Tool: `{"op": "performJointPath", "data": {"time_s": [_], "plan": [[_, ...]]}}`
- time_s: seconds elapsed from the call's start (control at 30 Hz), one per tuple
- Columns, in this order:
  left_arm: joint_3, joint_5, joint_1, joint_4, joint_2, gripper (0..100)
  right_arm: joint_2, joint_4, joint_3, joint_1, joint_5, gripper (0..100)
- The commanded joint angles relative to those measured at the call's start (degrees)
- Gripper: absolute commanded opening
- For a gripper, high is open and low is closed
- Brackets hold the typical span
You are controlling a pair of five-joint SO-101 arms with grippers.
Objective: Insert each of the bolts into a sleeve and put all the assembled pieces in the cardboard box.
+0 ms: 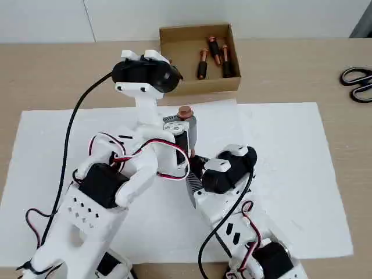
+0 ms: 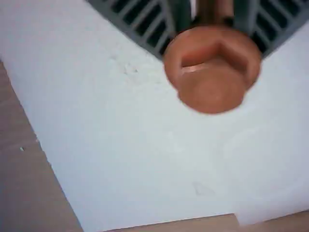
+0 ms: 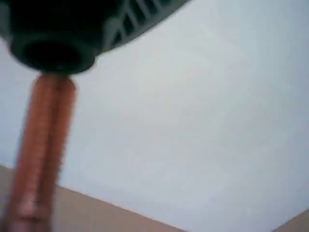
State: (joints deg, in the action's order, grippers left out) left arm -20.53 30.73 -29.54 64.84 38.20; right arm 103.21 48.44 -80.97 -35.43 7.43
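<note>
Bolt [image 2: 211,72], clamped in left jaws, meets sleeve [image 3: 53,43] clamped in right jaws, near cardboard box [image 1: 197,87]. Insertion step appears underway; next, press it home.

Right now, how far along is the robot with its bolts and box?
Three assembled pieces already lie in the cardboard box. In hand: the left gripper holds a bolt, its shank at the mouth of a black sleeve. Left: seat it fully and box it.
</note>
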Motion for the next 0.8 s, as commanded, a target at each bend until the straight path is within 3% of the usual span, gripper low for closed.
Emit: {"op": "performJointPath", "data": {"time_s": [0.0, 0.77], "plan": [[0.1, 0.8, -0.3, -1.6, 1.8, 1, 0.7, -1.7, 0.5, 0.1, 0.8, 0.4], [-0.5, 3.3, -1.8, 2.5, 1.7, 1, 0.7, -1.7, 0.5, 0.2, 0.8, 0.4]]}}
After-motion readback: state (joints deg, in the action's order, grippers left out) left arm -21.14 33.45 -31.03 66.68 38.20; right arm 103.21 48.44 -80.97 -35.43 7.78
